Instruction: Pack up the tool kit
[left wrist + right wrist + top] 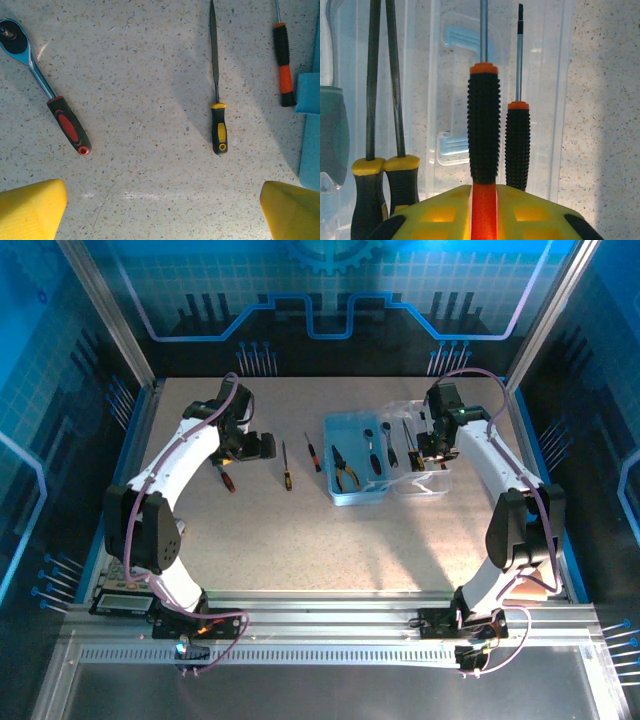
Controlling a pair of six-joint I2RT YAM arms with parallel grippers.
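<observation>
Left tool released, jaws wide, hovering over bare counter left of the box, gripping nothing.

Under it, lying loose on the counter:
- red-handled ratchet, head up-left
- yellow-handled file, just right of centre
- loose screwdriver, orange and black, handle end just beside the box edge

Right tool is opening around the held screwdriver. Its smooth orange handle end sits between my fingers, which lie flush on both sides (as far as the wrist view lets me judge). It's over the clear lid, which lies open flat against the right side of the box.

Also on the lid:
- smaller screwdriver, just beside the held one, parallel
- two yellow-capped handles at left, side by side

In the pale-blue box tray:
- yellow-handled pliers
- one more tool to their right that I can't identify from the top view

Any print on the handles is too small to read.
</observation>
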